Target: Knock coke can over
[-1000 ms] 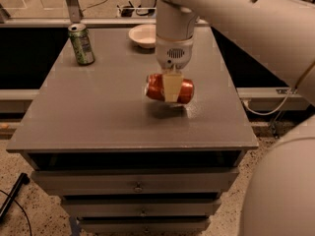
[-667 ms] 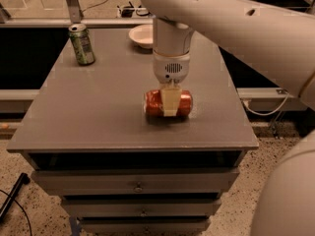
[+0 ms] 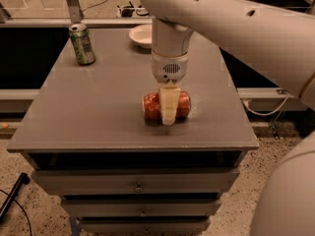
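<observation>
The red coke can (image 3: 182,105) lies on its side on the grey table (image 3: 98,107), a little right of the middle and near the front. My gripper (image 3: 167,113) comes straight down on it from above. One cream finger (image 3: 167,104) crosses the front of the can's middle, and the other is hidden behind the can. The jaws stand open around the can's body. The can rests on or just above the tabletop.
A green soda can (image 3: 81,44) stands upright at the table's back left corner. A white bowl (image 3: 141,35) sits at the back, behind my arm. The table has drawers below its front edge (image 3: 133,146). My arm's large white links fill the upper right.
The gripper and the sideways coke can have moved together down and toward the front of the table. The green can and the bowl have not moved.
</observation>
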Available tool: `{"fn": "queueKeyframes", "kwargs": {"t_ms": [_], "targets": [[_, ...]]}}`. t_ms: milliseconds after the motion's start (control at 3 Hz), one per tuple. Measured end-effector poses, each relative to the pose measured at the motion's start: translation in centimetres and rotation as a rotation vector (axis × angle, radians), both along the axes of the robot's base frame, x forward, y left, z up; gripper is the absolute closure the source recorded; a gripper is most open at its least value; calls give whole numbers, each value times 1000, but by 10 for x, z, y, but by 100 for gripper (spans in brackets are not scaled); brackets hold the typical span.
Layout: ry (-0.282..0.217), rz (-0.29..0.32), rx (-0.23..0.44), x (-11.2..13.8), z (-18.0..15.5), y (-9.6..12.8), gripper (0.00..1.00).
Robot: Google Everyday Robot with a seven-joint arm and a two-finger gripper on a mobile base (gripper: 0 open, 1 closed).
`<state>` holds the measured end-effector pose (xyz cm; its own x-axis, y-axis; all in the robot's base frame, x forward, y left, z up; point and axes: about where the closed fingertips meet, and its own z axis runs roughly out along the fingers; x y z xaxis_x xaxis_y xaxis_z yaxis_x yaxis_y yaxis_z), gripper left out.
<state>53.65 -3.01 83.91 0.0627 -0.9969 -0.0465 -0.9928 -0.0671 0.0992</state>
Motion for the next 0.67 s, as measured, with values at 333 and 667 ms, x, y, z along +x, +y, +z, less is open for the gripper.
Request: {"fn": "queueKeyframes", "kwargs": {"t_ms": [333, 667], "targets": [[-14, -2, 9, 3, 0, 2, 0], [-14, -2, 9, 3, 0, 2, 0]]}}
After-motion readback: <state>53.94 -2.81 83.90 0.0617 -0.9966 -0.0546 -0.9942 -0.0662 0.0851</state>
